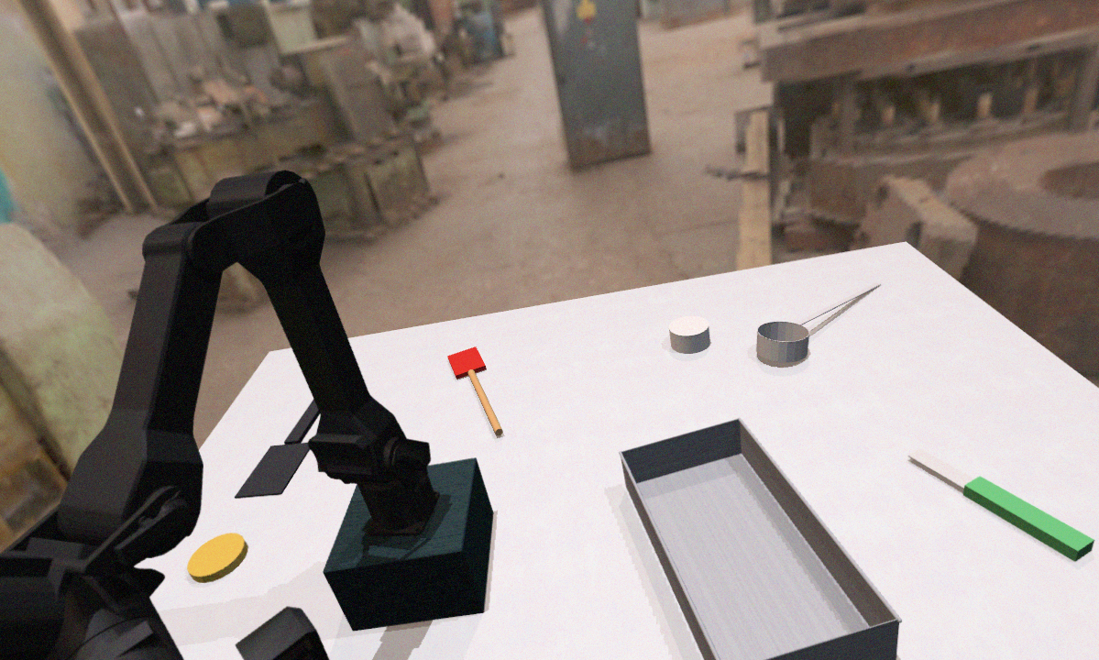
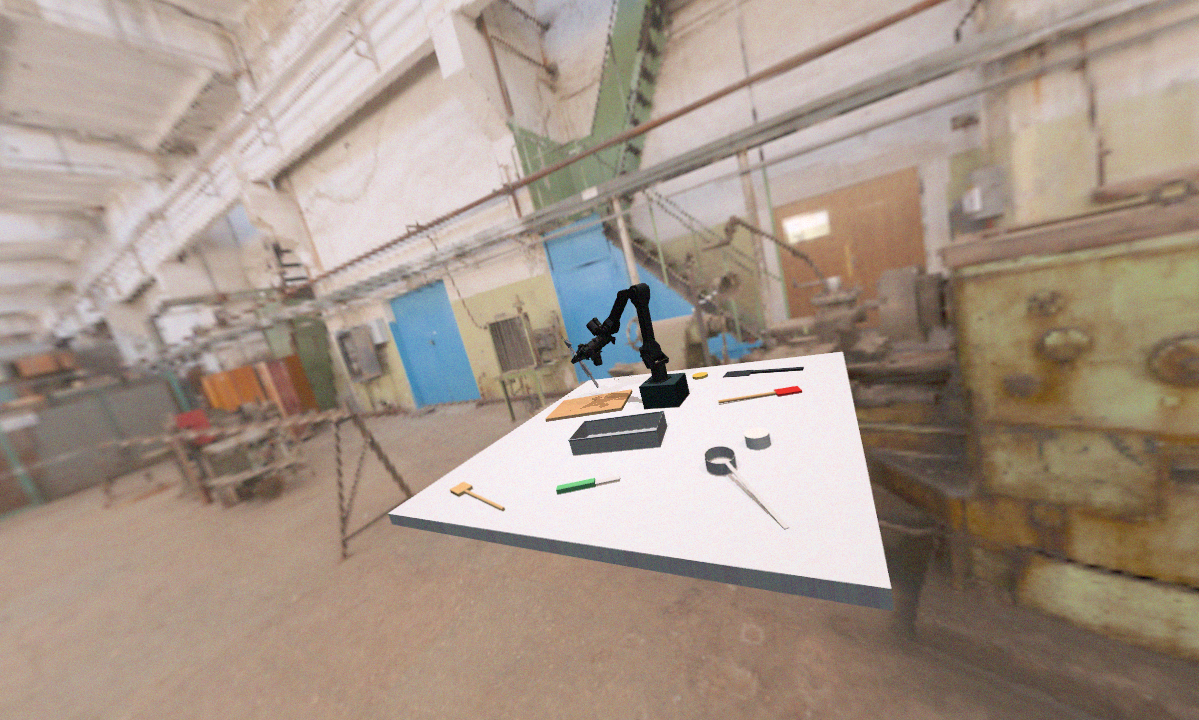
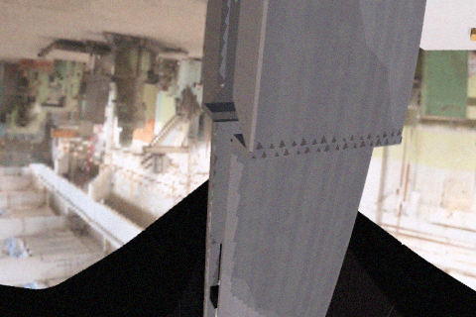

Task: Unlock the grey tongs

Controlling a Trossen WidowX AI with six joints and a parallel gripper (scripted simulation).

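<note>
The grey tongs (image 2: 591, 376) (image 3: 327, 59) are held in the air, steeply tilted, above the table beyond the wooden board. My gripper (image 2: 579, 357) (image 3: 264, 194) is shut on the tongs; the wrist view shows their broad grey side between the black fingers. Which end of the tongs points down, and whether the lock is on, I cannot tell. The wooden board (image 2: 562, 411) lies flat beside the roasting tin, with a shadow on it. The roasting tin (image 1: 848, 643) (image 2: 616, 440) stands with nothing across it. The gripper's fingers do not show in the top view.
The dark base block (image 1: 409, 595) (image 2: 664, 394) stands near the board and tin. A yellow disc (image 1: 217, 556) (image 2: 700, 375), black flat tool (image 1: 274, 470), red-headed tool (image 1: 466, 361), white-topped cylinder (image 1: 689, 332), saucepan (image 1: 783, 346), green-handled knife (image 1: 1028, 515) and wooden mallet (image 2: 462, 488) lie around.
</note>
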